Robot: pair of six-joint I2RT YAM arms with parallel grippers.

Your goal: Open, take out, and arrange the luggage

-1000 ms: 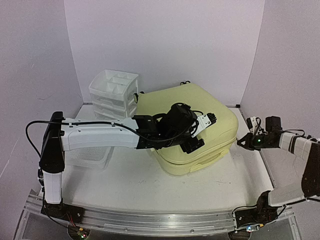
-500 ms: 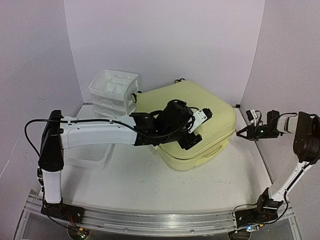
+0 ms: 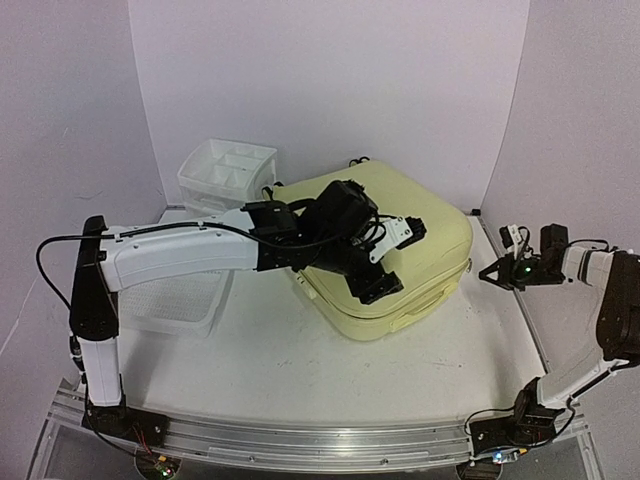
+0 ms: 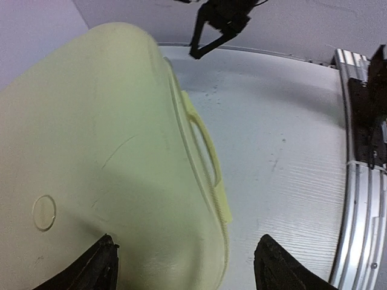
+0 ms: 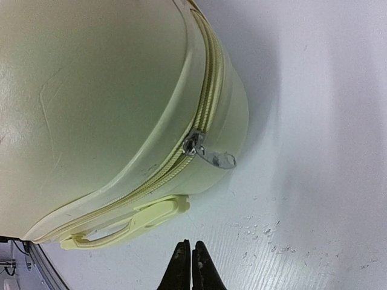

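Observation:
The luggage is a large pale yellow hard-shell suitcase lying flat and zipped shut at the table's middle back. My left gripper is open over its near edge, one finger over the shell and one past the edge; the left wrist view shows the shell, the side handle and the zip. My right gripper is shut and empty, right of the suitcase, above the table. The right wrist view shows the luggage's corner, its clear zipper pull and handle ahead of my shut fingertips.
A white plastic drawer unit stands at the back left, touching the suitcase corner. A white mesh basket sits on the left under my left arm. Black-and-cream wheels show at the suitcase's far edge. Walls close in on both sides.
My left arm has shifted only a little, the gripper staying over the suitcase's near edge. The suitcase turned slightly. My right gripper moved only slightly beside the suitcase.

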